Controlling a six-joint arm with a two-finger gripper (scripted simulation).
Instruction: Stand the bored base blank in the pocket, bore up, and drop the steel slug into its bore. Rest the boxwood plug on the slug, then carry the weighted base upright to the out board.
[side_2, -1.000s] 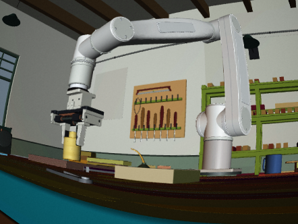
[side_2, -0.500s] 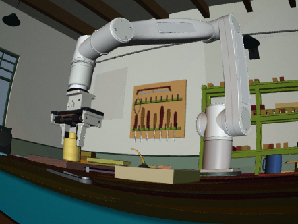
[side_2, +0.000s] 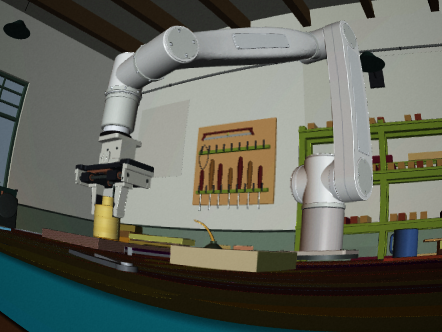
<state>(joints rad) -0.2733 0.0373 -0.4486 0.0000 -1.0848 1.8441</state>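
Note:
My gripper (side_2: 107, 206) hangs at the left end of the bench, directly over a brown board (side_2: 82, 239). The yellow weighted base (side_2: 106, 220) stands upright on that board and is gripped near its top. A paler piece, which looks like the boxwood plug, shows at the base's top between the fingers. The slug is hidden from view.
Behind the work hang a tool board (side_2: 234, 161) and green shelving (side_2: 380, 185), with the arm's pedestal (side_2: 322, 220) in front. A tan block (side_2: 232, 258) lies at the bench's near middle. Flat yellow-green strips (side_2: 160, 240) lie right of the board, and a blue mug (side_2: 404, 242) stands far right.

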